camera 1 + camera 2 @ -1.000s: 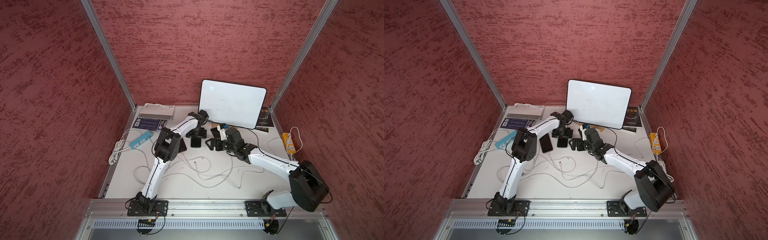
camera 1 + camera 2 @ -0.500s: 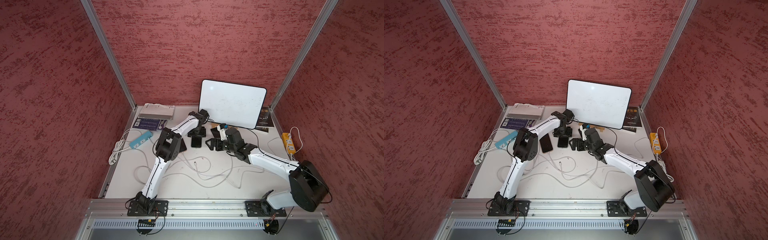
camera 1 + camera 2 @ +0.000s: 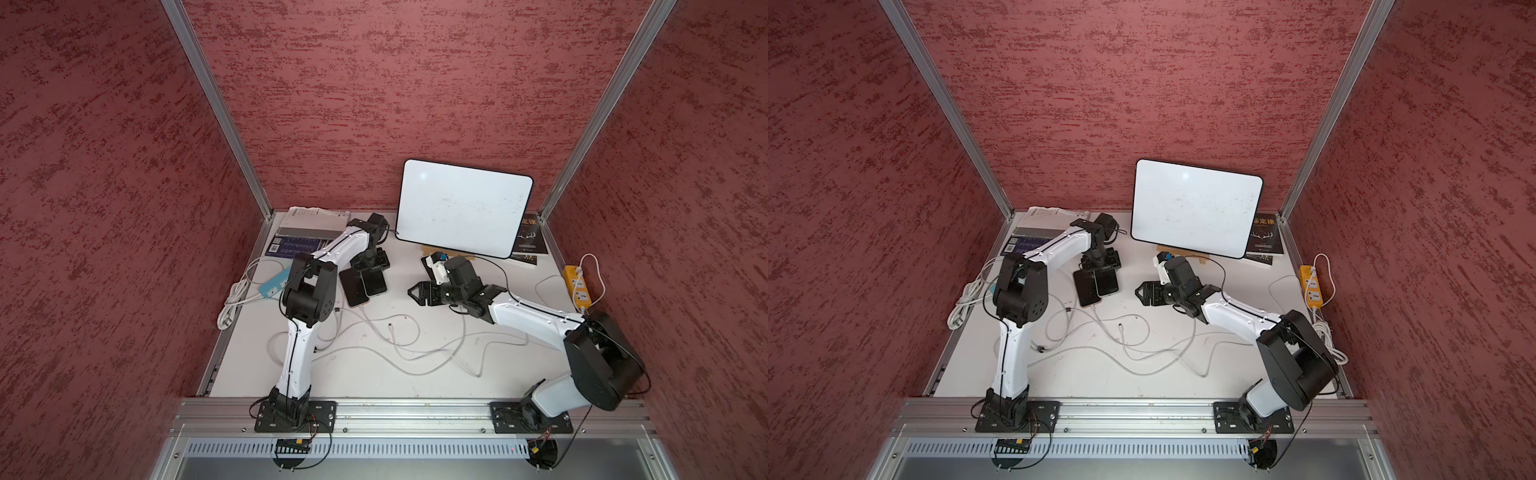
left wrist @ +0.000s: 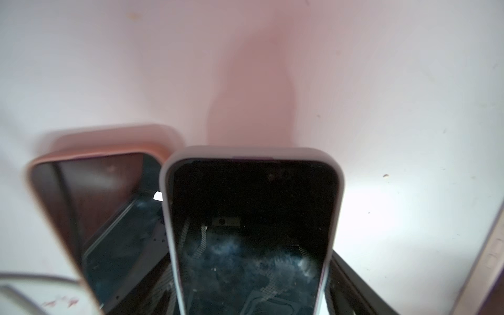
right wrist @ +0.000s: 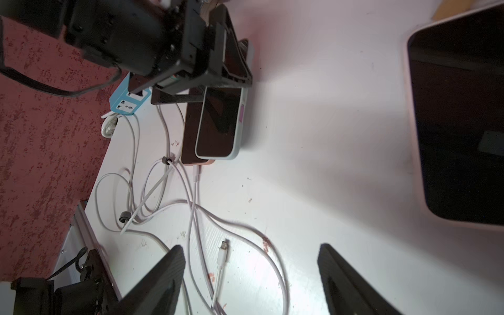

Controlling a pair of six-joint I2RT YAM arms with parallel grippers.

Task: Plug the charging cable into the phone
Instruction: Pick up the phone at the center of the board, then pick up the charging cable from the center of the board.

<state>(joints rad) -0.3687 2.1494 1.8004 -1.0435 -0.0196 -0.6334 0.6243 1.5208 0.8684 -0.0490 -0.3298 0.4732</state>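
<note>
While both arms are reaching over the white worktop (image 3: 353,382), the items are lying as follows.

- **Left gripper** (image 3: 370,268): sitting left of centre in both top views, jaws clamping the long edges of the pale-cased phone (image 5: 218,128).
- **Pale-cased phone:** held screen up just off the worktop, one long edge overlapping the pink-cased phone (image 4: 90,207).
- **Pink-cased phone:** lying flat beside and partly under it, with a white lead entering its lower end in both top views.
- **Right gripper** (image 5: 251,247): hovering right of centre in both top views, jaws standing wide apart and holding nothing.
- **Charging cable** (image 5: 222,257): trailing in loose loops across mid-frame. Its free connector (image 3: 1120,326) is resting bare on the worktop, below and between the phones and the right gripper, touching neither.
- **Blue power strip** (image 3: 274,283): lying at the worktop's left edge.
</note>
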